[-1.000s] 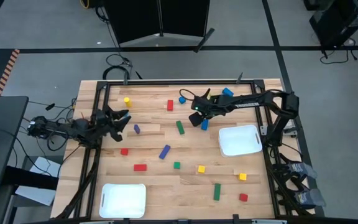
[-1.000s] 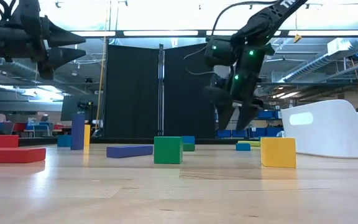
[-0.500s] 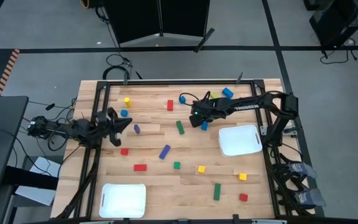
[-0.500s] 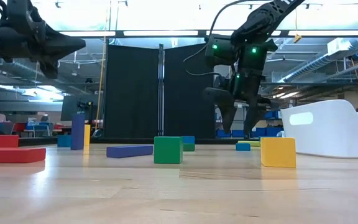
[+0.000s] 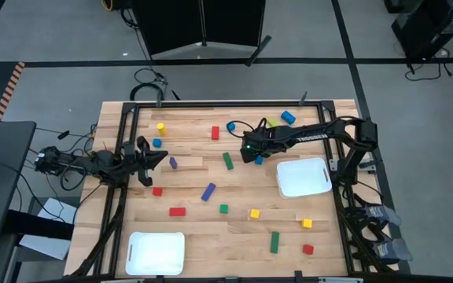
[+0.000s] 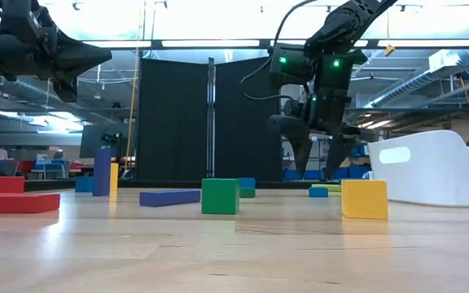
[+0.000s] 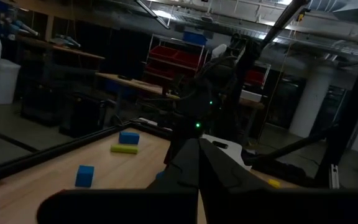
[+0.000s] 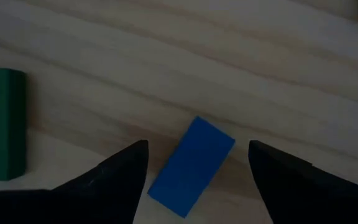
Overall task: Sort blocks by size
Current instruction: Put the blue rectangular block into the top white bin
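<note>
A red cube [image 5: 307, 249] and a white tray [image 5: 156, 253] are seen by the tabletop's near edge. Toward the far edge, the right gripper [image 5: 252, 150], fingers spread, is held over a blue block [image 8: 191, 165] beside a green bar [image 5: 228, 160]. At the left edge, the left gripper [image 5: 154, 156] is closed, empty.

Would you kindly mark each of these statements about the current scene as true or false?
1. The right gripper hangs with open jaws above a blue block. True.
2. The left gripper is holding a red block. False: its jaws are shut with nothing between them, above the table's left side.
3. Both white trays are empty. True: neither the tray at the right nor the tray at the near left holds a block.
4. A green block lies on top of the blue block. False: they lie apart on the wood.
</note>
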